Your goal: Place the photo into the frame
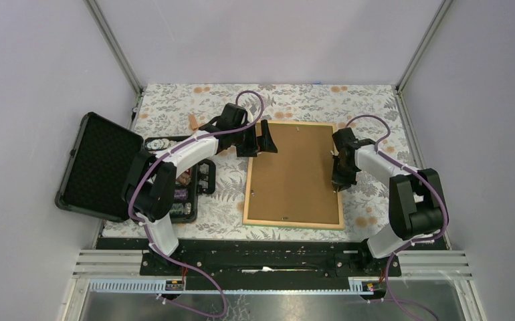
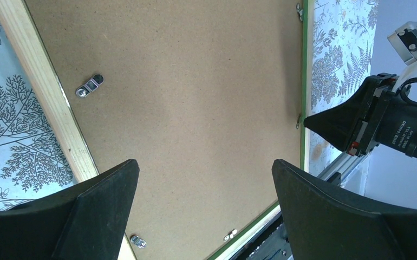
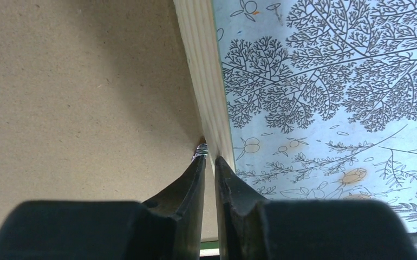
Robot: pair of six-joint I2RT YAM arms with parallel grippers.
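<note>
Can't see the front of the frame [image 1: 293,224], it lies face down. The backing board [image 1: 295,174] covers the opening and anything under it. The right gripper [image 3: 210,162] has its tips at a tiny metal clip [image 3: 201,150] on the right rail. Too small and blurred for me to tell if it's pinched. The left arm [image 1: 174,160] hides part of the chip case [image 1: 97,167]. Small brown item [image 1: 192,122] far left of the frame: can't identify.

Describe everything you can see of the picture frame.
The frame lies face down on the floral cloth, its long sides running front to back. Its back rails look like light wood, with a green edge showing. A brown backing board fills it, with small metal clips around. The right fingers, nearly together, sit at a clip on its right rail.
</note>
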